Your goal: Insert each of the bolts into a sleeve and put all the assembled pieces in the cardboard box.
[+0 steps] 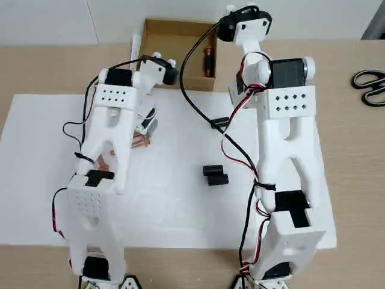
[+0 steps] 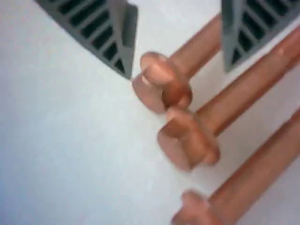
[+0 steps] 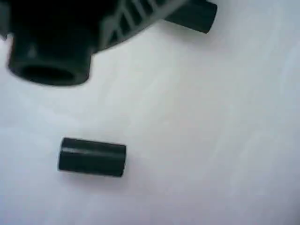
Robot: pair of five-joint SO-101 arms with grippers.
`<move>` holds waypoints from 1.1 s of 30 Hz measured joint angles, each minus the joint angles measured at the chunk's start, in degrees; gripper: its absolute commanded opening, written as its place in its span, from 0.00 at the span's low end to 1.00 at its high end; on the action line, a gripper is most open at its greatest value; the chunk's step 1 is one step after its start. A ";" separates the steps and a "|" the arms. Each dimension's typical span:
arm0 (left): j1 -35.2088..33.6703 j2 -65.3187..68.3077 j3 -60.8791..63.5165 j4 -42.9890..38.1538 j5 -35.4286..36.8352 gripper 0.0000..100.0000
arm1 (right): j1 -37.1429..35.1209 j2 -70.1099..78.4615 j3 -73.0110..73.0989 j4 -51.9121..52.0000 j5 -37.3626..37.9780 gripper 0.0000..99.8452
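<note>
Two black sleeves (image 1: pixel 215 174) lie touching mid-counter on the white sheet (image 1: pixel 180 229). Farther, leftward: left end effector (image 2: pixel 178 68) released, fingers (image 2: pixel 93 33) astride one copper bolt (image 2: pixel 164 86). Right end effector (image 3: pixel 131 21): grip on a black sleeve. Cardboard box (image 1: pixel 157 27), far edge, holds one assembled piece (image 1: pixel 209 60).

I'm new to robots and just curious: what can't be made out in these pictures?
High view: the left arm covers most of the bolts, so their number is unclear.
Left wrist view: the lowest bolt is cut off by the edge.
High view: the right arm hides a corner of the box.
High view: the scissors are cut off by the edge.
</note>
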 measured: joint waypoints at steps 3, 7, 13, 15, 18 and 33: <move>-2.02 0.00 0.00 -0.09 -6.24 0.12 | 0.26 0.00 0.00 0.00 0.00 0.00; -2.81 0.09 0.44 0.00 -20.04 0.12 | -0.35 0.00 0.00 0.00 0.00 0.00; -2.99 0.18 2.11 -0.09 -29.98 0.12 | -1.67 0.00 0.00 0.00 0.00 0.00; -2.99 0.18 3.34 -0.09 -31.74 0.12 | -1.49 0.00 0.00 0.00 0.00 0.00; -2.99 0.26 5.45 -0.09 -32.62 0.12 | -1.49 0.00 0.00 0.00 0.00 0.00; -1.67 6.51 6.59 -2.81 -33.32 0.12 | -1.67 0.00 0.00 0.00 0.00 0.00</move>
